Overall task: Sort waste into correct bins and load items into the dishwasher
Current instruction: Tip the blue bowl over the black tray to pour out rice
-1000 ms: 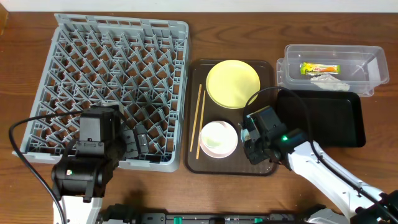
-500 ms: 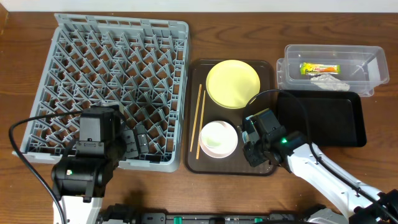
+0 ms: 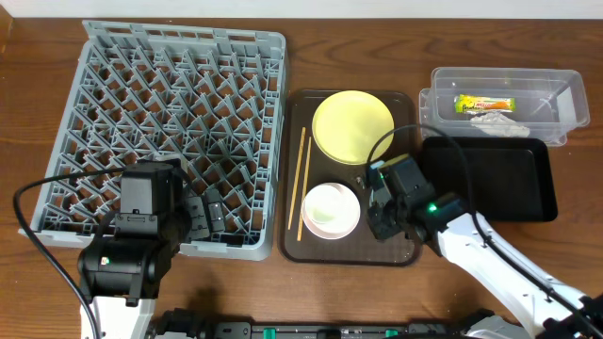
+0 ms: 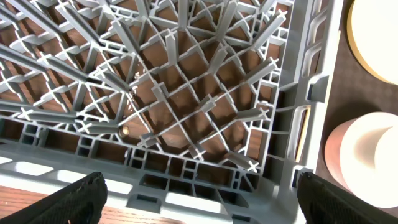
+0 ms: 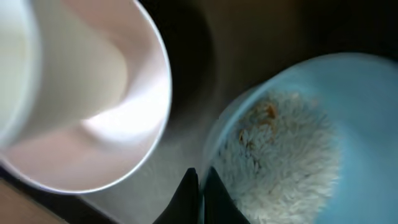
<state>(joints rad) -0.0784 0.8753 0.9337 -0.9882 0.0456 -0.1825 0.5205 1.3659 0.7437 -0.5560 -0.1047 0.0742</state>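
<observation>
My right gripper (image 5: 200, 193) is shut on the rim of the light blue bowl (image 5: 354, 112), which holds white rice scraps (image 5: 280, 149). In the overhead view the right gripper (image 3: 382, 202) hides that bowl, on the brown serving tray beside the pink-white bowl (image 3: 330, 209) (image 5: 74, 93). The yellow plate (image 3: 352, 125) and two chopsticks (image 3: 302, 184) also lie on that tray. My left gripper (image 4: 205, 199) (image 3: 203, 215) is open and empty over the front edge of the grey dish rack (image 3: 170, 113) (image 4: 186, 93). The white cup is in the pink-white bowl.
The clear tub (image 3: 556, 94) at the back right holds the green-and-orange wrapper (image 3: 484, 103) and the white paper scrap (image 3: 495, 120). The black tray (image 3: 499, 179) lies just in front of it, right of the brown serving tray (image 3: 294, 141).
My right gripper has shifted slightly towards the back of the table over the serving tray. The left arm has not moved.
</observation>
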